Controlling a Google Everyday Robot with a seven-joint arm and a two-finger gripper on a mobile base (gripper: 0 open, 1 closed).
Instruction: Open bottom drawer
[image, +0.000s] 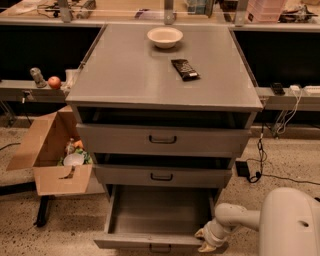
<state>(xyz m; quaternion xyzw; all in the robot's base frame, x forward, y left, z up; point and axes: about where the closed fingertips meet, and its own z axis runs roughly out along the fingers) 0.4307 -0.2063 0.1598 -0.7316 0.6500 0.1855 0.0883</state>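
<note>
Found bottom drawer (160, 212) pulled far out at the cabinet's (150, 75) base, gripper (206, 241) at its front right corner, grip state impossible to tell. Could have jammed crooked from off-centre pulling, or overrun its stops.

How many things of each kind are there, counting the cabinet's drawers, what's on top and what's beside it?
Drawers: 3 (top drawer, middle drawer, bottom drawer, pulled out)
Bowl: 1, on the cabinet top
Dark packet: 1, near it
Cardboard box: 1, on the floor
Red fruit: 1, on the side shelf
Gripper: 1, by the bottom drawer's front corner
Total: 8
</note>
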